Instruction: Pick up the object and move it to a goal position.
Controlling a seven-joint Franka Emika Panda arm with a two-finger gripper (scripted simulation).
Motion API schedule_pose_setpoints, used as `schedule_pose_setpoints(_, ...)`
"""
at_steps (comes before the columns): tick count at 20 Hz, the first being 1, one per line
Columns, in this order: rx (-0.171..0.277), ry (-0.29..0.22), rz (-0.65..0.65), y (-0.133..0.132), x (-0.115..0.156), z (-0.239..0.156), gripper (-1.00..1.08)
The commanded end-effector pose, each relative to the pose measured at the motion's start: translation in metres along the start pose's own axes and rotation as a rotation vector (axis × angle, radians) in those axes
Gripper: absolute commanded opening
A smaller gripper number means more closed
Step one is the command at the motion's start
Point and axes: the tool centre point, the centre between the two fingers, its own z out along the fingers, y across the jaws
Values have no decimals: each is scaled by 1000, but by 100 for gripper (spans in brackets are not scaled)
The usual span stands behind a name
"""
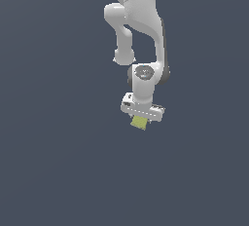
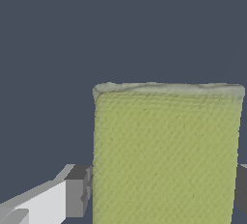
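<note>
The object (image 1: 139, 122) is a small olive-yellow-green block with finely textured flat faces. It sits just under the white hand of my arm in the middle of the exterior view. My gripper (image 1: 141, 118) points down and is shut on it, one finger on each side. In the wrist view the block (image 2: 166, 150) fills the space between the grey finger pads (image 2: 78, 191), which touch its two opposite sides. I cannot tell how high the block is above the surface. No goal marker shows in either view.
A plain dark blue-grey surface (image 1: 53, 161) fills both views. The white arm (image 1: 141, 20) comes down from the top of the exterior view. No other objects or edges show.
</note>
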Motion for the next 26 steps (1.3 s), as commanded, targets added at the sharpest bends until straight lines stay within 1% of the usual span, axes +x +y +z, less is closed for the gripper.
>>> schedule_pose_setpoints(1, 27, 25, -23, -1, 12, -11, -100)
schedule_pose_setpoints(13, 181, 155, -151, -4, 70, -71, -100)
schedule_pose_setpoints(26, 334, 279, -276, -5, 118, -136, -100)
